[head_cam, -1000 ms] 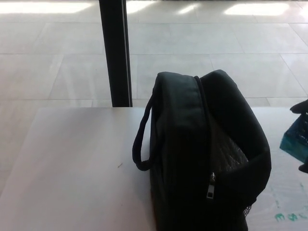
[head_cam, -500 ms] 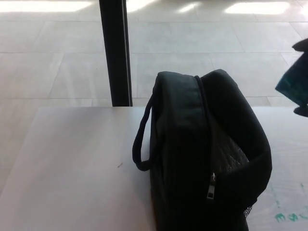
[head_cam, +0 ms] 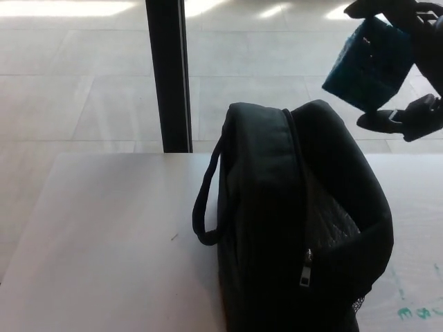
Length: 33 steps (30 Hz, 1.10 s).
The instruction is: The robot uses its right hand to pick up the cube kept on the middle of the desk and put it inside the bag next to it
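The right hand (head_cam: pixel 408 66) holds the teal cube (head_cam: pixel 369 63) aloft, fingers (head_cam: pixel 387 119) pinching it above and below. The cube hangs tilted, above and to the right of the bag (head_cam: pixel 297 221) standing on the desk (head_cam: pixel 104 242); the bag's opening lies down-left. The left hand is absent from view.
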Motion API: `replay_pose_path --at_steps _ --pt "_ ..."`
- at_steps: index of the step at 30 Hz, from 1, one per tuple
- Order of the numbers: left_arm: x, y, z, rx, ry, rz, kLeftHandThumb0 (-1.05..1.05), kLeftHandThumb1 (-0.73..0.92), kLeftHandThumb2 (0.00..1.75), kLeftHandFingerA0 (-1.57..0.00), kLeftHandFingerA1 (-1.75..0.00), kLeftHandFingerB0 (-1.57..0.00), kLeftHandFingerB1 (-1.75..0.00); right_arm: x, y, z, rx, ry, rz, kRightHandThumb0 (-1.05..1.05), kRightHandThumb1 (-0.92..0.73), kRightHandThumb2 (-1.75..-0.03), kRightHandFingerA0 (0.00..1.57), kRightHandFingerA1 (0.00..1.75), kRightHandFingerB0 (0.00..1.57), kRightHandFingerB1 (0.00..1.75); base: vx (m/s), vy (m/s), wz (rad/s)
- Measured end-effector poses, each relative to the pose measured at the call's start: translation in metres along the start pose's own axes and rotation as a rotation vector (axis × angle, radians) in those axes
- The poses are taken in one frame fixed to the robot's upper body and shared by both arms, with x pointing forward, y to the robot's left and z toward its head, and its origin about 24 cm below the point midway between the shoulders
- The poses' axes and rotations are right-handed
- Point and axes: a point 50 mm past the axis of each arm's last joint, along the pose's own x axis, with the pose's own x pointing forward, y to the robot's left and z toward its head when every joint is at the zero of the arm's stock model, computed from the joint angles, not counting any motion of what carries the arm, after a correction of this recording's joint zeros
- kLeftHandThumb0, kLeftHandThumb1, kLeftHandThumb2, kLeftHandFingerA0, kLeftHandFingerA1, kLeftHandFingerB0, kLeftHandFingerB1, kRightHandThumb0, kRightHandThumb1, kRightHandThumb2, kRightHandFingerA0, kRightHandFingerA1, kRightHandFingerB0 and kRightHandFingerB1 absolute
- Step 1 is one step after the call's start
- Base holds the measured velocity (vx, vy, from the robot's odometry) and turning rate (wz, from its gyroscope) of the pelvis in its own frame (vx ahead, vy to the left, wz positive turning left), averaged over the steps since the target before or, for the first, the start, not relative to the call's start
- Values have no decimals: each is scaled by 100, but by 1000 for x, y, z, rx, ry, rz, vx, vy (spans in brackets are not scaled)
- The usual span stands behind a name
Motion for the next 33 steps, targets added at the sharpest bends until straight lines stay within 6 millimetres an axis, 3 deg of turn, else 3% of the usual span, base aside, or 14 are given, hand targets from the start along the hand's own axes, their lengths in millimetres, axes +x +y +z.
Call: replay_pose_path --at_steps 1,3,4,7,10,13,15,16,17,18,19,20,28,33 --pt "0 0 0 -2 2 0 -57 51 93 -34 -63 -21 -53 0 1 3 2 -8 9 -18 -51 -117 91 175 78 153 0 0 0" --pt "0 0 -1 -2 3 0 -56 51 93 -36 -63 -21 -53 -1 4 8 3 -25 40 -18 -58 -112 106 175 77 148 0 0 0" --pt "0 0 -1 -2 4 1 -56 51 93 -35 -63 -21 -53 -2 7 10 3 -32 63 -19 -53 -105 88 175 75 155 0 0 0" --pt "0 0 -1 -1 3 1 -59 53 92 -33 -62 -22 -53 -6 13 13 -1 -40 123 -23 -57 -93 89 175 76 151 0 0 0" --pt "0 0 -3 2 3 0 -57 53 93 -36 -63 -24 -53 -15 25 9 -5 -22 210 -19 -51 -107 89 175 78 150 0 0 0" --pt "0 0 -3 1 4 1 -57 53 92 -35 -63 -25 -54 -23 34 3 -11 4 290 -20 -58 -86 87 175 77 149 0 0 0" --pt "0 0 -3 0 3 1 -56 51 90 -33 -61 -25 -53 -27 38 0 -24 20 339 -24 -64 -73 86 173 79 135 0 0 0" --pt "0 0 -3 -1 3 2 -57 52 90 -34 -61 -26 -53 -28 39 -1 -29 24 359 -24 -65 -72 87 172 83 116 0 0 0" --pt "0 1 -3 -3 2 2 -57 52 90 -34 -61 -26 -53 -29 42 -1 -36 27 387 -24 -65 -72 87 172 83 116 0 0 0" --pt "0 1 -2 -3 1 3 -58 53 91 -33 -61 -25 -53 -30 43 -2 -40 31 405 -20 -59 -81 108 168 84 127 0 0 0" --pt "0 1 -1 -3 -1 3 -58 53 91 -33 -61 -25 -53 -31 44 -2 -43 35 420 -20 -59 -81 108 168 84 127 0 0 0" --pt "0 1 -1 -3 -4 3 -57 53 91 -34 -62 -25 -53 -32 46 -3 -49 40 440 -26 -66 -74 86 174 78 128 0 0 0" --pt "0 2 1 -4 -4 1 -60 54 92 -32 -61 -23 -53 -32 59 4 -33 53 520 -37 -71 -67 88 164 81 71 0 0 0" --pt "0 2 1 8 -3 2 -62 55 92 -34 -60 -24 -51 -30 65 11 8 35 521 -30 -67 -63 88 170 82 92 0 0 0"
